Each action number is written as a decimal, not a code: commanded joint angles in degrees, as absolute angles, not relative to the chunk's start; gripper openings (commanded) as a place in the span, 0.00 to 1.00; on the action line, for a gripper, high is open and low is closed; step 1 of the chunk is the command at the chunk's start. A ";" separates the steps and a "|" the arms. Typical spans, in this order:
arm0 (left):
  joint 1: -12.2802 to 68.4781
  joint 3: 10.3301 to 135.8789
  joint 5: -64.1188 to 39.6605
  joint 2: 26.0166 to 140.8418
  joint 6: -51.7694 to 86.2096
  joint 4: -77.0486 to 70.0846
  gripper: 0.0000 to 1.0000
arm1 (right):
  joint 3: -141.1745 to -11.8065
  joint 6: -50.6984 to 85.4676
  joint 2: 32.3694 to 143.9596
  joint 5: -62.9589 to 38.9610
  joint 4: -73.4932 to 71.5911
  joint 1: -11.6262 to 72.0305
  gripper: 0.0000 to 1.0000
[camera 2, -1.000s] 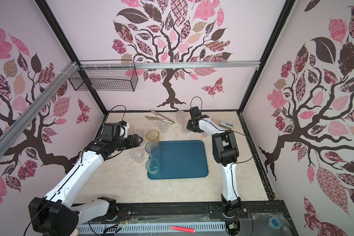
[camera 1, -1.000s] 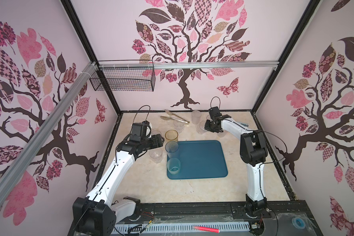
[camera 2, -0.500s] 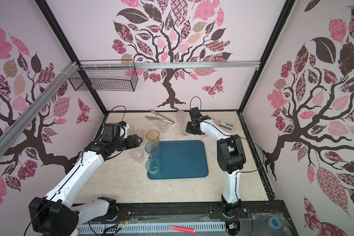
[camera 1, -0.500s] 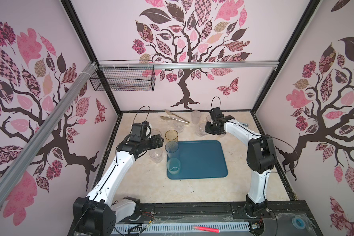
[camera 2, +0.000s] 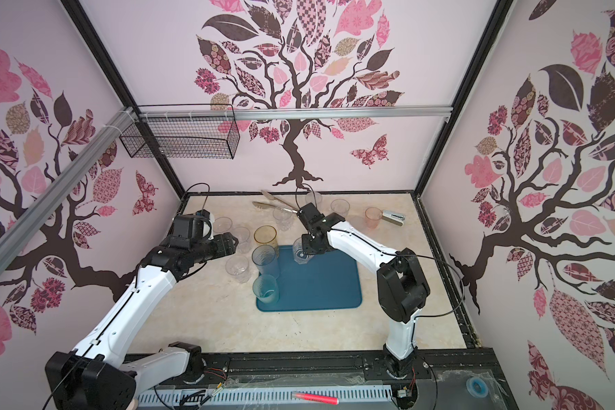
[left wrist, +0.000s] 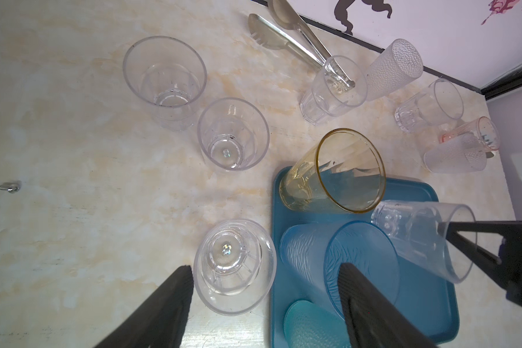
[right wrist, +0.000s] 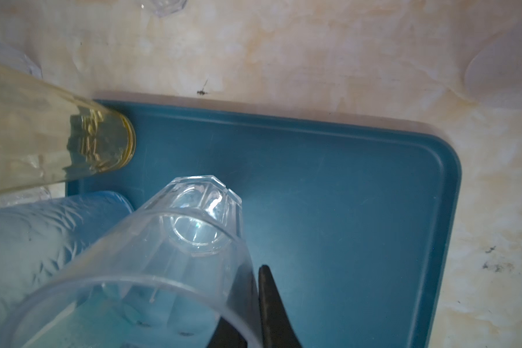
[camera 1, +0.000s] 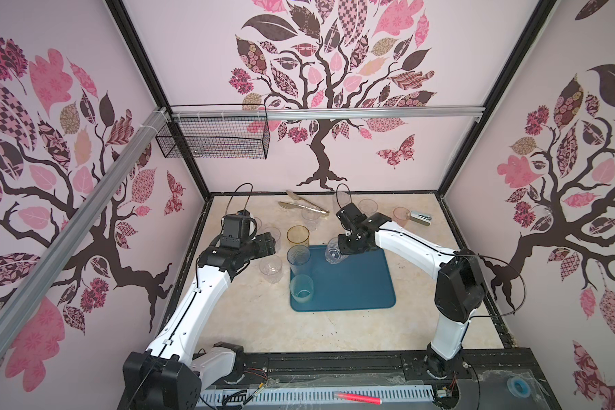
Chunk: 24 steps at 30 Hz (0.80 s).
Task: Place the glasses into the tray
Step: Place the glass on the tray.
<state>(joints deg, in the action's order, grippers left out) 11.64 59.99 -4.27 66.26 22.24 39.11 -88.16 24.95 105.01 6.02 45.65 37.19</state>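
**Carrying clear faceted glass (camera 1: pixel 334 252) over tray (camera 1: pixel 355 284)**

Glass, pinched at its rim by the clenched right gripper (left wrist: pixel 452 235), has come from the desk's (camera 1: pixel 263 333) back edge and now hangs tilted over the tray's far-left part; set-down looks imminent. Tray holds three glasses (camera 1: pixel 298 255) along its left edge. Left gripper (camera 1: pixel 268 245) released, empty.

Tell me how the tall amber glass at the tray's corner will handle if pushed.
The amber glass is tall with a base narrower than its rim, so a high push would likely tip it. Its walls look thin and glossy: probably light and slippery. The ribbed glass stands close, so it may knock that.
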 commanded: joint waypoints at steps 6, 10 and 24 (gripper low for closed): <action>11.56 57.26 -5.86 65.79 23.09 37.66 0.79 | -94.61 23.52 111.83 8.99 48.25 38.45 0.05; 11.51 56.97 -5.86 65.73 23.41 37.44 0.79 | -98.62 22.94 115.90 9.33 49.07 38.75 0.05; 11.56 56.90 -6.06 66.45 23.20 37.34 0.79 | -106.93 23.03 124.67 8.34 50.79 39.99 0.11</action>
<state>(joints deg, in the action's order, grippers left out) 11.64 58.59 -5.54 66.35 22.94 38.54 -105.01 23.09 122.15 8.40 49.06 39.66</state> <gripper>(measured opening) 0.789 0.104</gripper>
